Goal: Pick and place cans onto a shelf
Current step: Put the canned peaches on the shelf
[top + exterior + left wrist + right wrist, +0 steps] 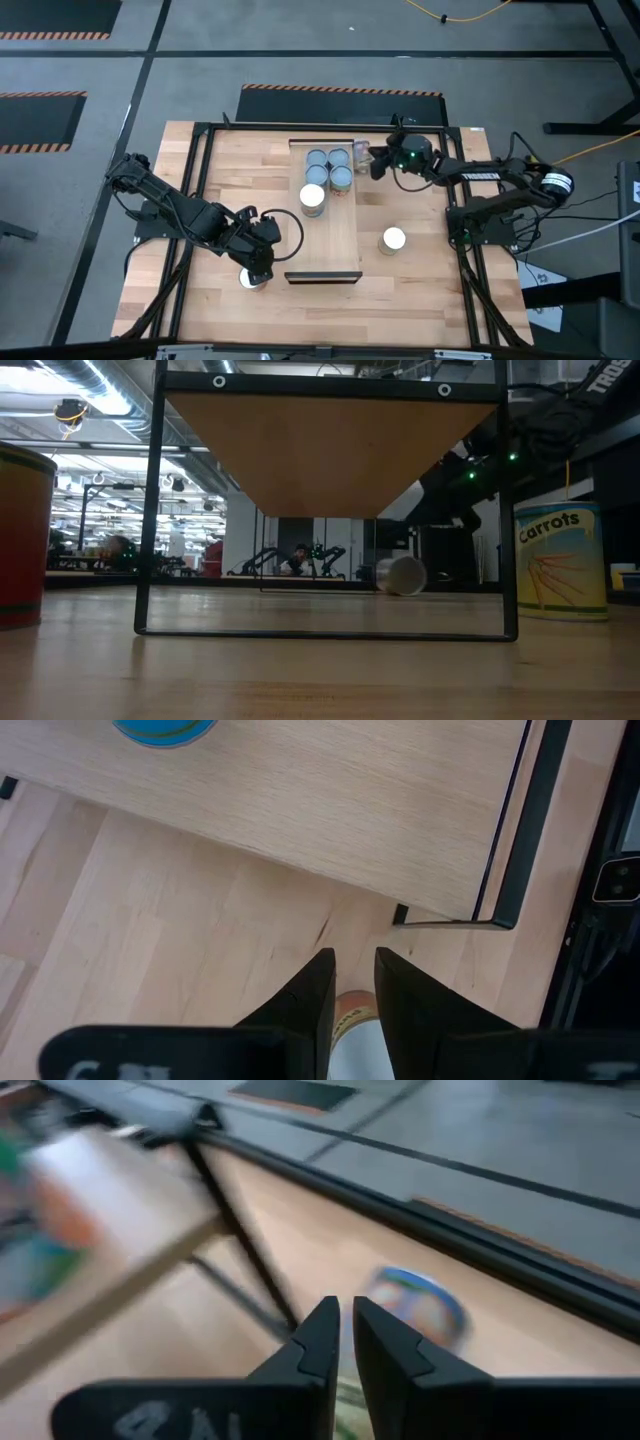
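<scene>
The shelf (330,235) is a pale board raised on a dark frame at the table's middle; the low view shows its underside (330,450). Several cans (328,165) stand at its far end, one white-topped (313,197). My left gripper (258,268) (355,960) is slightly open, pointing down just above an orange-labelled can (249,282) (352,1025) standing left of the shelf's near end. My right gripper (377,165) (347,1310) is shut beside a can lying on its side (360,152) (415,1305) (403,575) by the shelf's far right corner. My left gripper points down over the orange-labelled can, whose top (355,1040) shows through the narrow gap between the fingers. I cannot tell whether the fingers touch it. My right gripper has its fingertips close to the lying can; I cannot tell whether they touch it.
A white-topped "Carrots" can (393,240) (560,560) stands on the table right of the shelf. The shelf's dark frame legs (150,560) stand at its ends. A black frame (200,200) runs round the tabletop.
</scene>
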Available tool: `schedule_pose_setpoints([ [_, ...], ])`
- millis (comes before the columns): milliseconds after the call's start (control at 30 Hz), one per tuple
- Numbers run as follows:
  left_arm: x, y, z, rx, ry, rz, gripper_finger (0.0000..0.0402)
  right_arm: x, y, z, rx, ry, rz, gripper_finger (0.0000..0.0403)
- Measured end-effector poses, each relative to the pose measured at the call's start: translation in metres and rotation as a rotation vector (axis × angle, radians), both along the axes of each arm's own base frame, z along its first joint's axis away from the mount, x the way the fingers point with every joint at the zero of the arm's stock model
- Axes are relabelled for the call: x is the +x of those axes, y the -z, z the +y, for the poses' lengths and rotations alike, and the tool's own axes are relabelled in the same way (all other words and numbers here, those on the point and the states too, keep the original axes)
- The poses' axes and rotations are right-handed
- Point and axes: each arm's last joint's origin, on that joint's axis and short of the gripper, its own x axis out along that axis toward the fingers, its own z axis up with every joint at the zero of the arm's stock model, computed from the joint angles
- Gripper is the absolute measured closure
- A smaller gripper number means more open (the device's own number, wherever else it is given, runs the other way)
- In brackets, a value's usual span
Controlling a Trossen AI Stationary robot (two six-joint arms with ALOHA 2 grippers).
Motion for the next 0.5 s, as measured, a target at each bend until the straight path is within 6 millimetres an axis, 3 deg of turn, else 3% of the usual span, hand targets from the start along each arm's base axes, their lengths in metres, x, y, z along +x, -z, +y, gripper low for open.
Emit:
schedule_pose_setpoints([
  [333, 0.0000, 0.0001, 0.0002, 0.005, -0.002, -0.002, 0.0335, -0.0017, -0.0035, 0.0016, -0.075, -0.071, 0.050, 0.0362],
  [500, 0.0001, 0.0000, 0.0002, 0.005, -0.002, -0.002, 0.0335, -0.0036, -0.0035, -0.0014, -0.069, -0.056, 0.047, 0.0326],
])
